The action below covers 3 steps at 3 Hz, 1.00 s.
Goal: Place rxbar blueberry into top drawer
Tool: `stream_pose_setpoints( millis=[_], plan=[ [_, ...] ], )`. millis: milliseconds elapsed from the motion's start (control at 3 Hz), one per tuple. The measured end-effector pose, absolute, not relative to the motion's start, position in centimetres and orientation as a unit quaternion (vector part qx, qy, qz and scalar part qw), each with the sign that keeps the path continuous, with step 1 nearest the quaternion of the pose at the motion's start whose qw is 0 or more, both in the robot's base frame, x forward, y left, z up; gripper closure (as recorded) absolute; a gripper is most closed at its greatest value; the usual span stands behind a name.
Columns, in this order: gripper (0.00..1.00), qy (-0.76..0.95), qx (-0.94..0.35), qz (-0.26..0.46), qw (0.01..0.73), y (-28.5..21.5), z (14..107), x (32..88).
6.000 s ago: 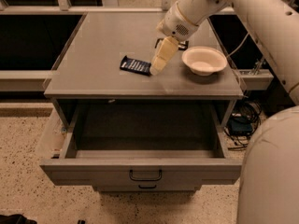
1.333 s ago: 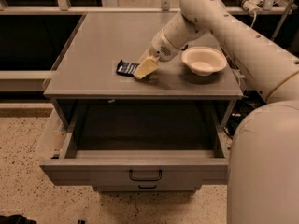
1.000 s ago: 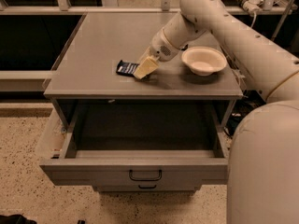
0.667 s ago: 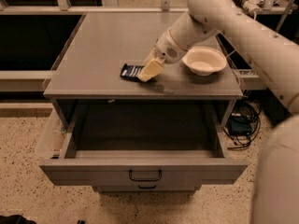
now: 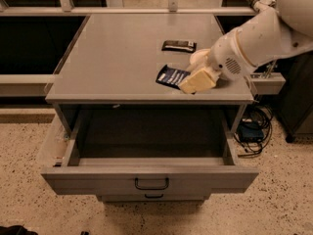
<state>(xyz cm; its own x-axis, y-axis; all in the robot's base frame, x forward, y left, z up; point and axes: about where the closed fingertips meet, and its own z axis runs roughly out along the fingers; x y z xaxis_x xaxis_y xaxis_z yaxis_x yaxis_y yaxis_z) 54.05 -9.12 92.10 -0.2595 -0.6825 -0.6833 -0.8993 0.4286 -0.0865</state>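
The rxbar blueberry [image 5: 170,76], a dark navy wrapper with white lettering, is near the front right of the cabinet top. My gripper [image 5: 191,83] is shut on its right end, with the cream fingers [image 5: 199,79] covering that end. The bar looks tilted and is held well above the surface. The top drawer [image 5: 98,176] is pulled fully open below, with a dark, bare interior and a black loop handle [image 5: 151,183] on its front.
A black-brown wrapped bar [image 5: 179,45] lies farther back on the grey cabinet top [image 5: 117,53]. A white bowl edge [image 5: 197,58] shows behind my arm. The lower drawer front [image 5: 153,197] is shut. Cables and a blue box [image 5: 250,130] lie on the floor to the right.
My gripper and the blue bar have moved right and toward the front edge of the top. The black-brown bar now shows and the arm hides most of the bowl.
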Motion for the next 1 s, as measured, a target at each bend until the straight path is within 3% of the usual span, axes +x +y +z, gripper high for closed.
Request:
stream_pose_setpoints(
  millis=[333, 1000],
  plan=[
    [1.0, 0.804, -0.465, 0.175, 0.327, -12.2, 90.1, 51.2],
    [1.0, 0.837, -0.399, 0.226, 0.297, -15.0, 79.7, 52.2]
  ],
)
